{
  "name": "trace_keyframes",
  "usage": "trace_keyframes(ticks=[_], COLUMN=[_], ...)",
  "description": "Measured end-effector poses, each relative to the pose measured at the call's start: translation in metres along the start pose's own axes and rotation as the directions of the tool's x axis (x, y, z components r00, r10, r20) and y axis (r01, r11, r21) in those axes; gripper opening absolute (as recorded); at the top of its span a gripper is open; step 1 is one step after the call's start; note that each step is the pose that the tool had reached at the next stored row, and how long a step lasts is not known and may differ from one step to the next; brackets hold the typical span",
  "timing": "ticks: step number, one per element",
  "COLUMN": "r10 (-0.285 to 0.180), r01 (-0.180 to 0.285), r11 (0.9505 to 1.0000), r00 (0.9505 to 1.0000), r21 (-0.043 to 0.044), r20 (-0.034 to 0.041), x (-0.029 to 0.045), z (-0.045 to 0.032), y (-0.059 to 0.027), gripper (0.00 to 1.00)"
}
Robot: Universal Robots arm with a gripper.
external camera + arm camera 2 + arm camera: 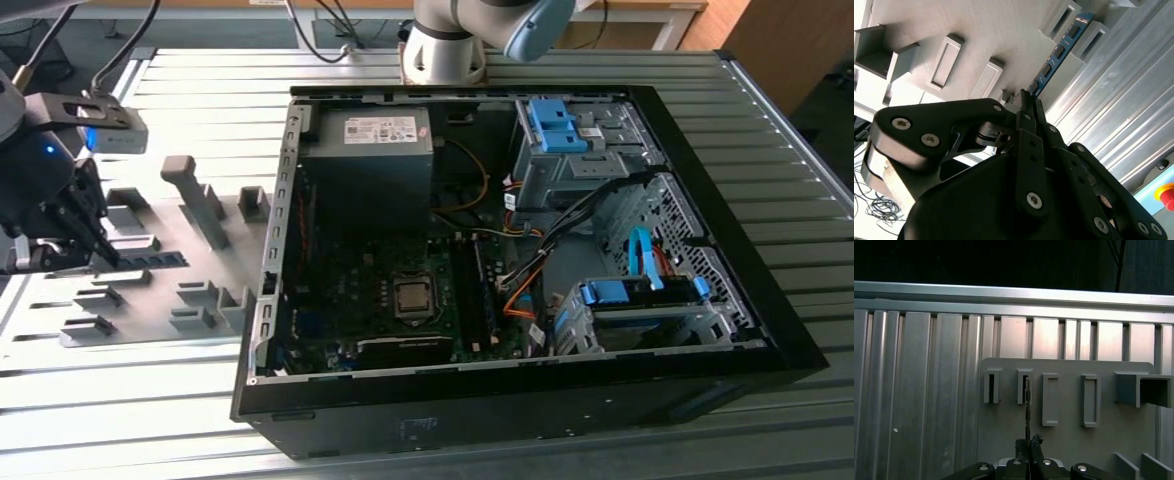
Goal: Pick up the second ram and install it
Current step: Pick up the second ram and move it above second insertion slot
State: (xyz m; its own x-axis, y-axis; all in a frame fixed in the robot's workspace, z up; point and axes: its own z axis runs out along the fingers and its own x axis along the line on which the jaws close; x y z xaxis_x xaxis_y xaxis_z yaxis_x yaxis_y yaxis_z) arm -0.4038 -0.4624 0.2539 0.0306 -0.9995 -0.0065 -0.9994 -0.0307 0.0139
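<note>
Gripper (1026, 96) fingers seen clamped on near end of second ram (1058, 51), stick held on edge above grey fixture plate (1069, 445), bare ribbed table (914, 390) left around plate edges, PC case (534, 415) well apart from plate.

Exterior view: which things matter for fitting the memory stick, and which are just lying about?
In the job: gripper, shut on the ram; grey fixture below it; PC case; motherboard.
Just there: power supply; blue drive cages; table.
</note>
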Motion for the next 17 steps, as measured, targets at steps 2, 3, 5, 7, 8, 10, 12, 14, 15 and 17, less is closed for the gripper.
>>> trace_keyframes(ticks=[2, 3, 5, 7, 8, 10, 12, 14, 15, 17], r10=[0.0, 0.0, 0.0, 0.0, 0.0, 0.0, 0.0, 0.0, 0.0, 0.0], r01=[0.0, 0.0, 0.0, 0.0, 0.0, 0.0, 0.0, 0.0, 0.0, 0.0], r11=[1.0, 1.0, 1.0, 1.0, 1.0, 1.0, 1.0, 1.0, 1.0, 1.0], r00=[1.0, 1.0, 1.0, 1.0, 1.0, 1.0, 1.0, 1.0, 1.0, 1.0], r21=[0.0, 0.0001, 0.0001, 0.0, 0.0, -0.0001, -0.0001, 0.0, 0.0, 0.0], r20=[0.0, 0.0, 0.0, -0.0002, -0.0004, -0.0009, -0.0015, -0.0018, -0.0019, -0.0021], x=[0.0, 0.0, 0.0, 0.0, -0.0001, -0.0001, -0.0001, -0.0002, -0.0002, -0.0002], z=[-0.0011, -0.0016, -0.0024, -0.0031, -0.0034, -0.0042, -0.0053, -0.0061, -0.0065, -0.0073], y=[0.0, 0.0, 0.0, 0.0, 0.0, 0.0, 0.0, 0.0001, 0.0001, 0.0001], gripper=[0.14, 0.14, 0.14, 0.14, 0.14, 0.14, 0.14, 0.14, 0.14, 0.14])
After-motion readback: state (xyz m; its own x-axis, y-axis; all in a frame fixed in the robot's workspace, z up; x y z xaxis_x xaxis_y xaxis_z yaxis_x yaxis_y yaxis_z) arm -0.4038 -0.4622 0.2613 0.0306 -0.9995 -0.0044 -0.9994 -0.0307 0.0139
